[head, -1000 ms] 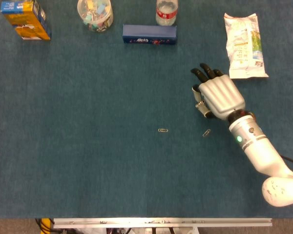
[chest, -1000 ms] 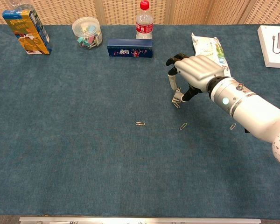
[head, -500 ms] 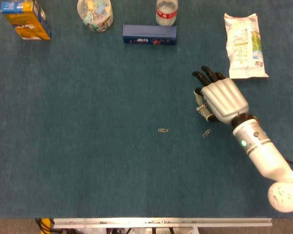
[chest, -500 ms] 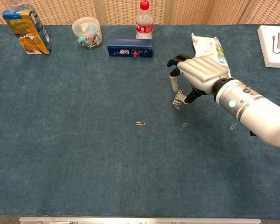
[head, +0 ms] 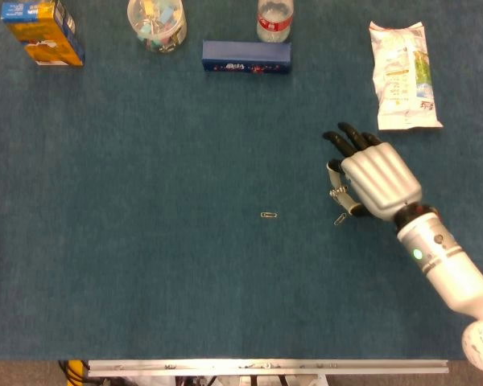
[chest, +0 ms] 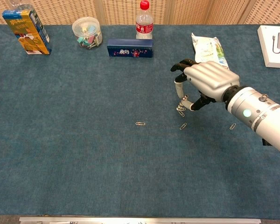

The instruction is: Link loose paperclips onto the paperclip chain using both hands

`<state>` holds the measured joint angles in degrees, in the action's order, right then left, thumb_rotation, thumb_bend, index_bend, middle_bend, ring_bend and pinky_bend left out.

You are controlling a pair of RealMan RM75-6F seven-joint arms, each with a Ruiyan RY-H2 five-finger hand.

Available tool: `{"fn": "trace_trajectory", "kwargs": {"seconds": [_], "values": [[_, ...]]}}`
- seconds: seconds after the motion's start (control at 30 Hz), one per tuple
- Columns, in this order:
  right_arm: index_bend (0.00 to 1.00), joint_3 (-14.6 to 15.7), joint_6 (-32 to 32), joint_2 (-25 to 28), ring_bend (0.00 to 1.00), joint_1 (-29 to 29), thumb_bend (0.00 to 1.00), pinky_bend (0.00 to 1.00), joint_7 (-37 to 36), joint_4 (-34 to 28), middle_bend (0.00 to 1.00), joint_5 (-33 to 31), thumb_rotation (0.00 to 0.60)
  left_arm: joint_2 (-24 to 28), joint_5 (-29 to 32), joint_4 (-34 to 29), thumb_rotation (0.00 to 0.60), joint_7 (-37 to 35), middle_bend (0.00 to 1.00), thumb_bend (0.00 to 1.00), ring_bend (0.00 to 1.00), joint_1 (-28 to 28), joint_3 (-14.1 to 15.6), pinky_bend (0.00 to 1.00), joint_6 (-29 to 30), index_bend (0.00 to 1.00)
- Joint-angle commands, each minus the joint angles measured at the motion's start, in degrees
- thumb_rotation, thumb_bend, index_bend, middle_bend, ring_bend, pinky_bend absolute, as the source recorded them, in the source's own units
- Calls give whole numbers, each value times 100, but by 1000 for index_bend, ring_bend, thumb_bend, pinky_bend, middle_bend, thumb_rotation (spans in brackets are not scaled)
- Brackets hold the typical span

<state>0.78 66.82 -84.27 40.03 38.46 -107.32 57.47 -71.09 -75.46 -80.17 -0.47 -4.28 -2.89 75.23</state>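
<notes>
A loose paperclip (chest: 183, 126) lies on the table (chest: 84, 154) just below the right hand (chest: 206, 83), which has drifted nearer and rightward with the paperclip chain (chest: 180, 108). Likely lining up a link. Its fingers (chest: 179, 87) pinch the dangling chain; the rest curl loosely.

I see a dark teal desk (chest: 84, 158), my right hand (chest: 206, 83) silver with black fingertips (chest: 179, 66), green LED on the white wrist. Blue-and-orange box (chest: 27, 31), dark blue flat box (chest: 129, 47), red-capped bottle (chest: 144, 21), pastel clips in a clear jar (chest: 86, 32), white-green packet (chest: 207, 46), silver paperclips (chest: 140, 123)
</notes>
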Motion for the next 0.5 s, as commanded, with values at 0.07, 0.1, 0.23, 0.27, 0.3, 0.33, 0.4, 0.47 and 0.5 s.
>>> {"fn": "trace_trajectory", "kwargs": {"seconds": [0.07, 0.1, 0.23, 0.27, 0.3, 0.33, 0.4, 0.47, 0.5], "values": [[573, 105, 57, 86, 50, -124, 322, 213, -54, -119, 136, 163, 600, -7, 6, -80, 600, 96, 102, 272, 49, 10, 3, 12, 43, 351], [573, 131, 70, 106, 50, -161, 322, 213, -72, -152, 136, 210, 600, -6, 12, -109, 600, 125, 102, 272, 49, 15, 3, 12, 57, 351], [573, 205, 91, 143, 51, -276, 322, 213, -128, -208, 136, 314, 600, -11, 32, -184, 600, 197, 102, 272, 49, 24, -2, 12, 85, 351], [573, 217, 91, 145, 51, -299, 322, 213, -138, -209, 136, 327, 600, -13, 31, -201, 600, 207, 102, 272, 49, 23, -3, 12, 91, 351], [573, 230, 87, 145, 50, -327, 322, 213, -148, -209, 136, 339, 600, -18, 25, -216, 600, 223, 102, 272, 49, 24, -3, 12, 102, 351], [573, 238, 84, 144, 51, -347, 322, 213, -153, -208, 136, 346, 600, -20, 26, -229, 600, 230, 102, 272, 49, 18, -7, 12, 101, 351], [573, 250, 75, 137, 51, -384, 322, 213, -165, -205, 136, 351, 600, -24, 26, -242, 600, 238, 102, 272, 49, 26, 0, 12, 109, 351], [573, 255, 56, 127, 50, -421, 323, 213, -182, -199, 136, 344, 600, -37, 38, -225, 600, 245, 102, 272, 49, 29, -1, 12, 112, 351], [573, 255, 43, 118, 51, -438, 323, 213, -186, -189, 136, 338, 600, -40, 43, -221, 600, 240, 102, 272, 49, 32, 3, 12, 106, 351]]}}
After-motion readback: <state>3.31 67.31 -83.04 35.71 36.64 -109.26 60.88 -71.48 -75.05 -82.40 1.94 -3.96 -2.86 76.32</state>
